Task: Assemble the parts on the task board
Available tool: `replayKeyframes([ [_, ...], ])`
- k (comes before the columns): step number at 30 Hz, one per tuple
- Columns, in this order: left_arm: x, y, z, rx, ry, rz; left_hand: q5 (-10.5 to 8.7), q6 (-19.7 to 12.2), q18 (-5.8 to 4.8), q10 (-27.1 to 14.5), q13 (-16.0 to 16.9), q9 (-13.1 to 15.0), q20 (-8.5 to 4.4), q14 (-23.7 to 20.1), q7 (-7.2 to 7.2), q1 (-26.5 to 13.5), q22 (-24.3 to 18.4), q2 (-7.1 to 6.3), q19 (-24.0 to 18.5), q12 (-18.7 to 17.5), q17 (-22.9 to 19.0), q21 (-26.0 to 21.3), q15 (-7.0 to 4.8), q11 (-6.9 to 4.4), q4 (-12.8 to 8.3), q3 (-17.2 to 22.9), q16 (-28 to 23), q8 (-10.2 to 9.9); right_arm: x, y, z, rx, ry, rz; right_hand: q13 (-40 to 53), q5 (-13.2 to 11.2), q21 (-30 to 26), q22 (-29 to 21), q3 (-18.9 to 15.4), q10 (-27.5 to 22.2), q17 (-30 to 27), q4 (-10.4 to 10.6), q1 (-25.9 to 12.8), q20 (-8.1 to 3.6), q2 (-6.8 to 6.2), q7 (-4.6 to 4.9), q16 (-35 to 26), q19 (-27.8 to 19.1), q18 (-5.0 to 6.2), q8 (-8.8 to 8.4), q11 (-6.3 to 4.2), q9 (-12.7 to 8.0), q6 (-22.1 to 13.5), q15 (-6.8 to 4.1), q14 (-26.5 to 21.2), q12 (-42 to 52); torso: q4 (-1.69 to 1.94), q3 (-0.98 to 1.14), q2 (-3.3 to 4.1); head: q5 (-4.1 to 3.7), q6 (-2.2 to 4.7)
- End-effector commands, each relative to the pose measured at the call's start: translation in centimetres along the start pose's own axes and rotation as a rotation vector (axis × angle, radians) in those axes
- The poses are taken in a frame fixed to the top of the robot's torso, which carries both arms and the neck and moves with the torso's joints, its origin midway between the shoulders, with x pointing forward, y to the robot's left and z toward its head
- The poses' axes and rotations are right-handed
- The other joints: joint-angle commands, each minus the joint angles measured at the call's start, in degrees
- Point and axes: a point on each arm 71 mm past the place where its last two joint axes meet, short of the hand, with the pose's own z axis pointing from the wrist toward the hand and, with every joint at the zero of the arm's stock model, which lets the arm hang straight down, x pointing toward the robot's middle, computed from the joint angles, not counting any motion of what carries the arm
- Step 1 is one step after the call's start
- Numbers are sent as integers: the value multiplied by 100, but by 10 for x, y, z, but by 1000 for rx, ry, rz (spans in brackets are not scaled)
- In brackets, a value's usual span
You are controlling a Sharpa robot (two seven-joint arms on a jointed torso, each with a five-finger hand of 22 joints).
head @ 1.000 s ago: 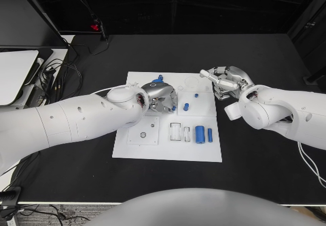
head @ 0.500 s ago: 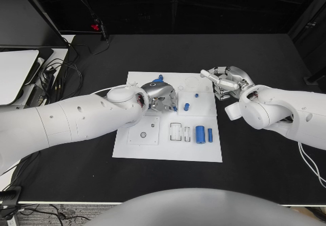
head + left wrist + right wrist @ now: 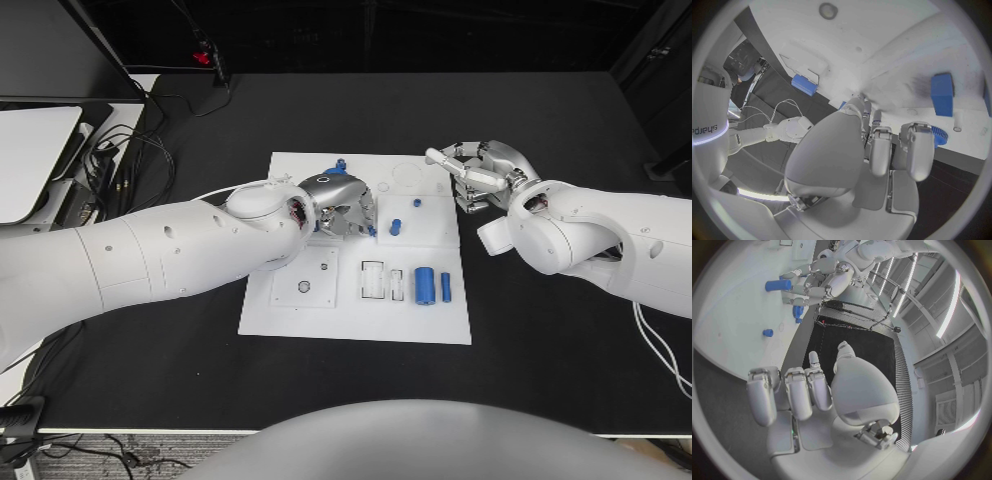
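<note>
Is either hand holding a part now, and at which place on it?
The right hand holds nothing. For the left hand, over the task board, it cannot be told.

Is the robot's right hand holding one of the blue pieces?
No, the right hand hovers by the task board's edge with nothing in its fingers.

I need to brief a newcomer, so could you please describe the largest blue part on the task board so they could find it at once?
Start at the white task board in the middle of the black table. In its near row, right of two white rectangular slots, lies a blue cylinder. It is much thicker than the thin blue pin directly to its right.
</note>
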Motion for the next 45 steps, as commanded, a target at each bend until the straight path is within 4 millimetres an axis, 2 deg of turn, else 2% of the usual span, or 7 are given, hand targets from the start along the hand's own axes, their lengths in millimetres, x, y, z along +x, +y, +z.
replayKeyframes([
  [1, 3, 2, -1, -18, 20, -5, -6, -85, 73, -72, -1, -27, 43, 507, 30, -91, 1303, -186, 189, -18, 1260, -34, 48, 28, 16, -116, -40, -68, 1, 1, 0, -8, 8, 0, 1508, 22, 17, 1510, -22, 607, 1510, 5, 16, 20, 31, 263, 14, 624, -41, 38, 16, -10, -9, 19, 605, 15, 4, 1, 0, 2, 1],
  [5, 3, 2, -1, -18, 16, -6, -19, -104, 81, -126, 6, -46, 64, 485, 52, -278, 1293, -367, 170, -12, 1202, -62, 64, 45, 33, -329, -61, -115, 1, 1, 0, -9, 8, 0, 1508, 22, 17, 1510, -22, 607, 1510, 5, 16, 20, 31, 263, 14, 624, -41, 38, 16, -10, -9, 19, 605, 15, 4, -2, -2, 0, 1],
  [8, 3, 1, -1, -19, 12, -6, -1, -85, 84, -135, 9, -50, 69, 476, 54, -375, 1289, -414, 163, 5, 1175, -73, 66, 45, 40, -470, -71, -127, 1, 1, 0, -9, 8, 0, 1508, 22, 17, 1510, -22, 607, 1510, 5, 16, 20, 31, 263, 14, 624, -41, 38, 16, -10, -9, 19, 605, 15, 2, 1, 0, 5, 1],
  [18, 4, -1, 0, -39, 16, -8, 18, 130, 90, -77, 14, -22, 51, 471, -21, -457, 1283, -259, 155, 69, 1158, -90, 31, -3, 38, -449, -77, -69, 1, 2, 0, -10, 9, 0, 1508, 22, 17, 1510, -26, 607, 1510, 6, 16, 20, 32, 263, 14, 624, -41, 40, 15, -12, -10, 19, 605, 15, 1, 3, 0, 8, 1],
  [30, 6, 4, -3, -73, 53, -8, -24, 254, 88, -40, 12, -7, 21, 477, -70, -372, 1286, -277, 162, 103, 1172, -86, -4, -41, 25, -408, -71, -55, 1, 1, 0, -9, 9, 0, 1508, 22, 17, 1510, -26, 607, 1510, 6, 16, 20, 32, 263, 14, 624, -41, 40, 15, -12, -10, 19, 605, 15, 2, -2, 0, 6, 1],
  [34, 6, 7, -5, -78, 52, -8, -69, 281, 84, -17, 12, -7, 10, 486, -77, -273, 1291, -265, 172, 118, 1194, -75, -12, -49, 22, -395, -62, -65, 1, 1, 0, -9, 8, 0, 1508, 22, 17, 1510, -26, 607, 1510, 6, 16, 20, 32, 263, 14, 624, -41, 40, 15, -12, -10, 19, 605, 15, 15, 0, -1, -9, 1],
  [45, 5, 5, -5, -46, 43, -8, -96, 317, 75, 22, 9, -11, -2, 502, -82, -83, 1302, -256, 192, 139, 1238, -51, -18, -57, 13, -385, -46, -92, 1, 1, 0, -8, 8, 0, 1508, 22, 17, 1510, -26, 607, 1510, 6, 16, 20, 32, 263, 14, 624, -41, 40, 15, -12, -10, 19, 605, 15, 6, 1, 4, 2, 1],
])
